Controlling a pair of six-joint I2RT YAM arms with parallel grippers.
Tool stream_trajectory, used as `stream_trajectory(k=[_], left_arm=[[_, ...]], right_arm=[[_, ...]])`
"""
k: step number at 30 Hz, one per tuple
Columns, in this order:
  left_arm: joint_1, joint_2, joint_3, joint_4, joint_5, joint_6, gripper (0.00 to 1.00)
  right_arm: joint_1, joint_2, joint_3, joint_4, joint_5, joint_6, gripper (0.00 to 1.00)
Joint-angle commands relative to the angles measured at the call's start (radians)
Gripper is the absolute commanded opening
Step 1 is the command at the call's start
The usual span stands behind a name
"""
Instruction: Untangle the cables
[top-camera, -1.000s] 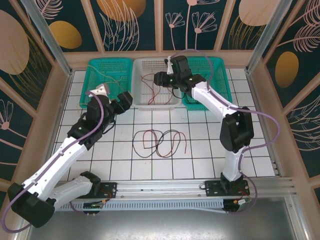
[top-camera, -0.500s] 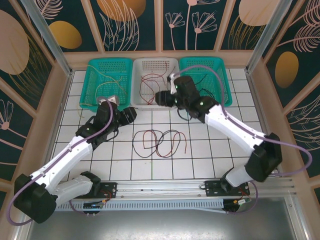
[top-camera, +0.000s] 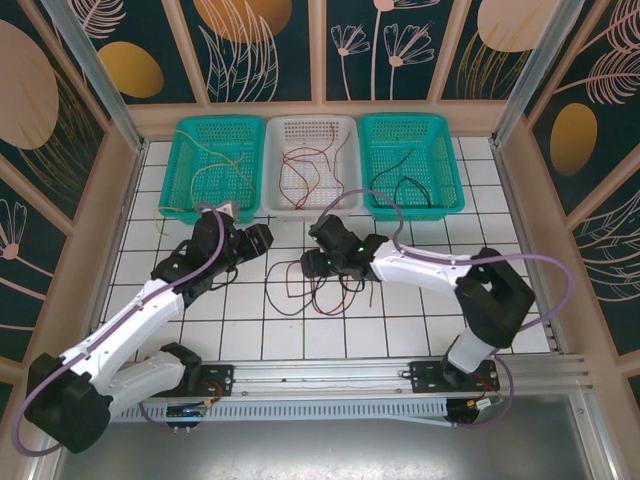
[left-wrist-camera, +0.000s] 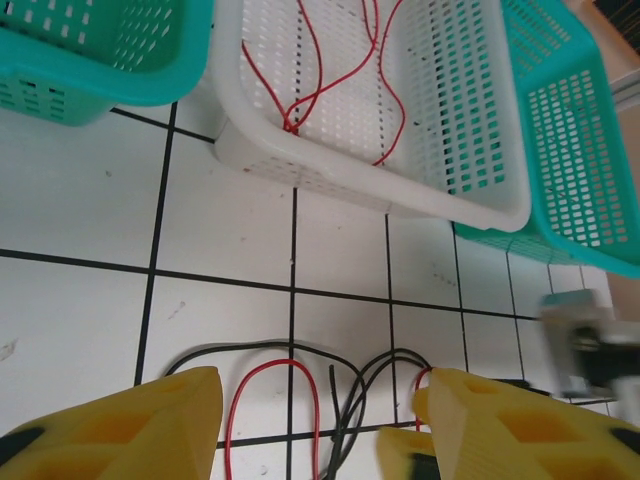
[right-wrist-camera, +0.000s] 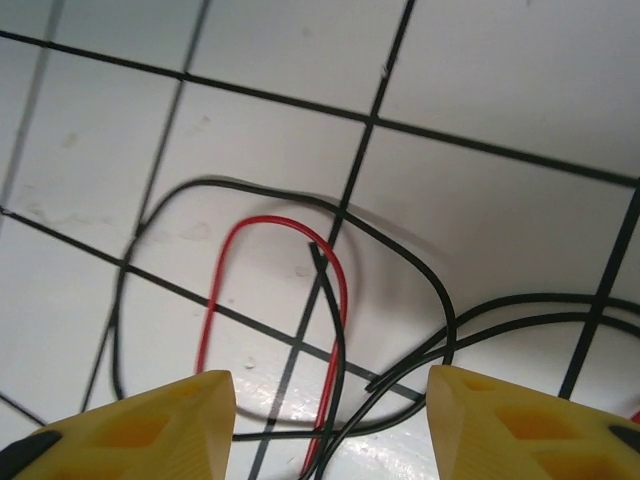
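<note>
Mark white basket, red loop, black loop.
white basket (left-wrist-camera: 330, 182): left wrist view, near wall.
red loop (right-wrist-camera: 270, 218): right wrist view, top bend.
black loop (right-wrist-camera: 228, 182): right wrist view, top bend.

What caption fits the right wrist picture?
Right gripper, jaws open, hovers above tangled red and black cables on the tiled table.

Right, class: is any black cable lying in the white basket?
No, the cables in the white basket are red.

From above, the cables (top-camera: 288, 282) are partly covered by the right arm (top-camera: 420, 268) at their 3 o'clock side. In the right wrist view they are cut off at 6 o'clock, between the fingers (right-wrist-camera: 130, 420).
</note>
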Motion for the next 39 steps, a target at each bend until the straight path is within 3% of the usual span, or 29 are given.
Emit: stream_trajectory(k=[1,7,12,14,20,24,29,39], left_arm=[[0.003,-0.033,-0.025,0.013,0.001,-0.018,0.56],[0.004,-0.034,-0.036,0.027,0.007,-0.022,0.56],[0.003,-0.026,-0.030,0.045,0.018,-0.022,0.56],[0.003,-0.023,-0.027,0.048,0.021,-0.021,0.56],[0.003,-0.025,-0.021,0.101,0.073,-0.014,0.59],[0.003,-0.037,-0.026,0.198,0.144,-0.027,0.59],[0.002,-0.040,-0.042,0.444,0.296,-0.081,0.58],[-0.083,0.053,0.023,0.655,0.437,-0.035,0.70]], right_arm=[[0.008,0.056,0.054,0.015,0.034,0.010,0.49],[0.010,0.143,0.090,0.014,0.038,-0.014,0.39],[0.010,0.162,0.086,0.044,0.014,-0.019,0.40],[0.010,0.165,0.087,0.044,0.017,-0.024,0.24],[0.022,0.063,0.083,0.008,0.069,-0.049,0.00],[0.036,-0.096,0.053,0.026,0.063,-0.071,0.00],[0.036,-0.298,0.063,0.006,0.075,-0.078,0.00],[0.027,-0.449,0.259,-0.080,0.187,-0.162,0.00]])
